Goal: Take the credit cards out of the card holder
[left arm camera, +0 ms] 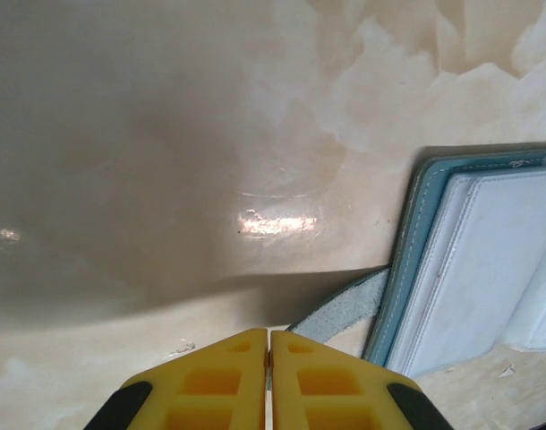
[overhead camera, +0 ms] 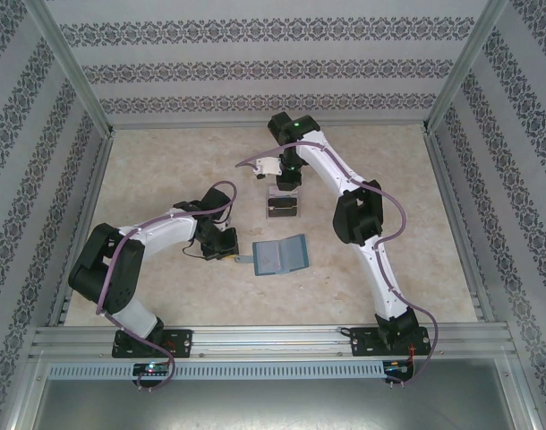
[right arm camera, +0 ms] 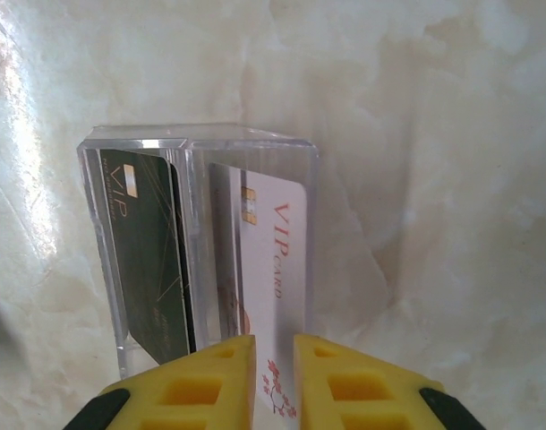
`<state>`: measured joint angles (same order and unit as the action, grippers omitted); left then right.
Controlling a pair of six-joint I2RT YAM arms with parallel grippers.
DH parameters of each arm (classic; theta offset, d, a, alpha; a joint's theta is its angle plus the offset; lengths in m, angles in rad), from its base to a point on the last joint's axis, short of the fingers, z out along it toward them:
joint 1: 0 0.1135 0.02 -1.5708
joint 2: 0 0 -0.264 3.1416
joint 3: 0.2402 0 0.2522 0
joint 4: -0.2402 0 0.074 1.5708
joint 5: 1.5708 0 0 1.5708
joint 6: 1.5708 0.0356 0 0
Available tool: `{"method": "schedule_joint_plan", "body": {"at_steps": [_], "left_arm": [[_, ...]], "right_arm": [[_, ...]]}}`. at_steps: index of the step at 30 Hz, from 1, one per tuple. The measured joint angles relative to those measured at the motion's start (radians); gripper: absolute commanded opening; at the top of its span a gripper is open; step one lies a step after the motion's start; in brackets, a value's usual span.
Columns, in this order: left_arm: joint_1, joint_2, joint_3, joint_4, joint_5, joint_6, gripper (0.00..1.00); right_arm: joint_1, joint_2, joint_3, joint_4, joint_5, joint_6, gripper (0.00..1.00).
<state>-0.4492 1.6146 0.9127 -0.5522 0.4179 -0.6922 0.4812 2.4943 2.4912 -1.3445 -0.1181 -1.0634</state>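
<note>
The teal card holder [overhead camera: 282, 254] lies open on the table, its pale inner pockets [left arm camera: 497, 260] facing up. My left gripper [left arm camera: 269, 331] is shut on its grey-blue tab [left arm camera: 349, 309], just left of the holder [overhead camera: 233, 253]. Two credit cards stand in a clear plastic box [right arm camera: 197, 143]: a dark card [right arm camera: 148, 251] in the front compartment and a white VIP card [right arm camera: 273, 260] in the back one. My right gripper [right arm camera: 274, 339] hangs over that box [overhead camera: 283, 208] with its fingers slightly apart. The white card's near end shows in the gap between them, not pinched.
The marble-patterned table is walled by patterned panels on three sides, with a metal rail [overhead camera: 273, 340] along the near edge. The right arm's cable [overhead camera: 255, 161] loops left of its wrist. Open tabletop lies right of the card holder [left arm camera: 166, 161].
</note>
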Motion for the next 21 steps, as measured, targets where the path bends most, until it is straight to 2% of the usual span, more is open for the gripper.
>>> {"method": "schedule_joint_plan", "body": {"at_steps": [10, 21], "left_arm": [[0.0, 0.0, 0.003, 0.017, 0.032, 0.0, 0.1], [0.0, 0.016, 0.073, 0.029, 0.069, 0.005, 0.09]], "right_arm": [[0.0, -0.035, -0.015, 0.039, 0.006, 0.069, 0.15], [0.006, -0.206, -0.236, 0.221, -0.053, 0.417, 0.1]]}}
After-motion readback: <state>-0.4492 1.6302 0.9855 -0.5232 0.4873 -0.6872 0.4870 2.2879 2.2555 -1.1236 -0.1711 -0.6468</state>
